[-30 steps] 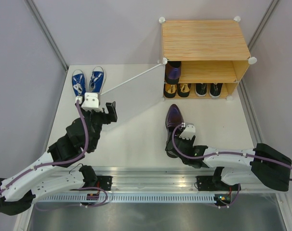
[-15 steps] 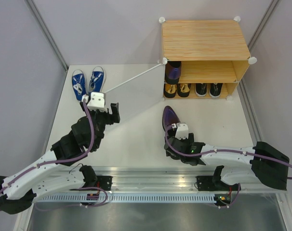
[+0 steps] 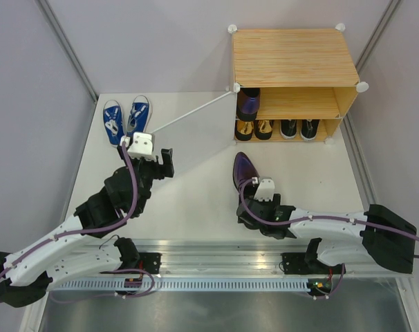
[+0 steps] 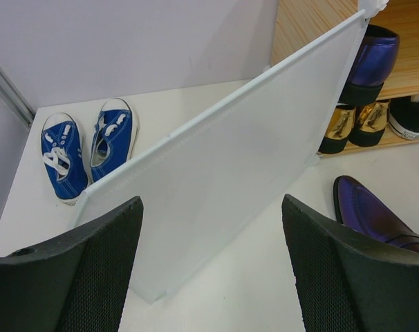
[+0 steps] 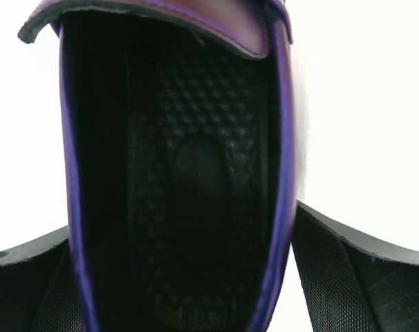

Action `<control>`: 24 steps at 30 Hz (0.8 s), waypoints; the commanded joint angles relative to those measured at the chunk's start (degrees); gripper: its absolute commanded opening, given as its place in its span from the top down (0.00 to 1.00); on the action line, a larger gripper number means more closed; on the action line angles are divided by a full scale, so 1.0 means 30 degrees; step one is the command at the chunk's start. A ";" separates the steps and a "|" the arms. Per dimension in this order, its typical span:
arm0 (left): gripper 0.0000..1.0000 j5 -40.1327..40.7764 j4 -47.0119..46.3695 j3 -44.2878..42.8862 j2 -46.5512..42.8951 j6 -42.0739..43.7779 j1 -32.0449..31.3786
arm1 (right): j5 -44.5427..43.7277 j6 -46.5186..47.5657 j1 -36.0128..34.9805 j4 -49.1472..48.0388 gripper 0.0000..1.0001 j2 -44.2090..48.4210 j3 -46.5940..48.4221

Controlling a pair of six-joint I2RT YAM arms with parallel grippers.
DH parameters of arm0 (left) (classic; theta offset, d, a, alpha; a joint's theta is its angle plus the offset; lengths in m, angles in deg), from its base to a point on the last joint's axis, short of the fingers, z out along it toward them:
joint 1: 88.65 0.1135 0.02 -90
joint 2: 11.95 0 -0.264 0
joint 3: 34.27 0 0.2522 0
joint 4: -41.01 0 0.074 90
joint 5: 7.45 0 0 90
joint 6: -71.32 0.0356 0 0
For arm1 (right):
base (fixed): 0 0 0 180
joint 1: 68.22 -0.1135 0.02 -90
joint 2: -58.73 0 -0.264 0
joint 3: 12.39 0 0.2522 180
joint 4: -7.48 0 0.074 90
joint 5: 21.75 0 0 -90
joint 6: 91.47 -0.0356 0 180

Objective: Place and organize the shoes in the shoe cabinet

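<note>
1. Eight shoes were in sight, four pairs in all. One shoe cabinet (image 3: 292, 59) stood at the far right of the table (image 3: 196, 200), with its white door (image 4: 216, 173) swung wide open to the left.
2. Two blue sneakers (image 3: 113, 122) lay side by side on the table at the far left corner, just past the door's free edge.
3. Two gold shoes (image 3: 245, 128) sat at the left of the lower shelf, and two black shoes (image 3: 309, 129) sat beside them at the right.
4. Two purple dress shoes were parted. The shelved purple shoe (image 3: 248, 102) stood at the left end of the upper shelf, directly above the gold pair. The loose purple shoe (image 3: 243, 169) lay on the table in front of the cabinet, apart from it, toe pointing toward it.
5. Two grippers were at work. The left gripper (image 4: 211, 200) hung over the table near the door, jaws spread with nothing between them. The right gripper (image 5: 178, 221) had its jaws spread wide, one finger on each side of the loose shoe's heel end. From where I stood I could not tell whether the pads touched the leather.
</note>
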 commanded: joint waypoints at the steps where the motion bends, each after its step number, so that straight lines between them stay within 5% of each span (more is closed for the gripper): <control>1: 0.16 -0.0187 -0.0077 -0.0122 0.0043 0.0000 0.0084 | -0.0633 -0.1469 -0.0043 -0.0247 0.02 0.0865 -0.0178; 10: 0.16 -0.0392 -0.0048 -0.0122 0.0072 0.0000 0.0084 | -0.1717 -0.2407 -0.0014 0.0311 0.02 0.0371 -0.0324; 16: 0.15 -0.0480 0.0010 -0.0151 0.0160 0.0029 0.0084 | -0.0313 -0.2202 0.0688 -0.2263 0.02 -0.1300 -0.1699; 24: 0.15 -0.0685 0.0069 -0.0180 0.0248 0.0029 0.0084 | -0.0252 -0.1763 0.1011 -0.2796 0.26 -0.1595 -0.1848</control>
